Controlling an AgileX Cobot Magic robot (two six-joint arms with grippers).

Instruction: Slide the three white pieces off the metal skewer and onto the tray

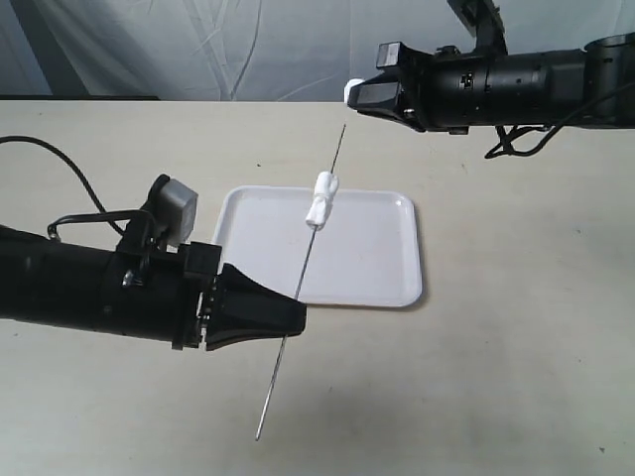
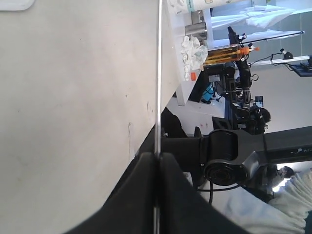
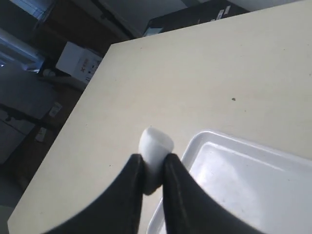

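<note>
My left gripper (image 1: pixel 298 315) is shut on the metal skewer (image 1: pixel 298 288), which slants up over the white tray (image 1: pixel 377 278). Two white pieces (image 1: pixel 321 199) sit together on the rod above the tray's far edge. In the left wrist view the skewer (image 2: pixel 158 73) runs straight out from between the closed fingers (image 2: pixel 141 195). My right gripper (image 1: pixel 349 93) hovers high beyond the skewer's far tip, shut on a third white piece (image 3: pixel 155 145) that pokes out between its black fingers (image 3: pixel 130 195). The tray's corner (image 3: pixel 204 141) lies below it.
The beige tabletop (image 1: pixel 516 327) surrounds the tray. A black cable (image 1: pixel 69 169) trails behind the left arm. Off the table's edge, the left wrist view shows a cluttered bench with an orange bottle (image 2: pixel 226 52) and other robot arms.
</note>
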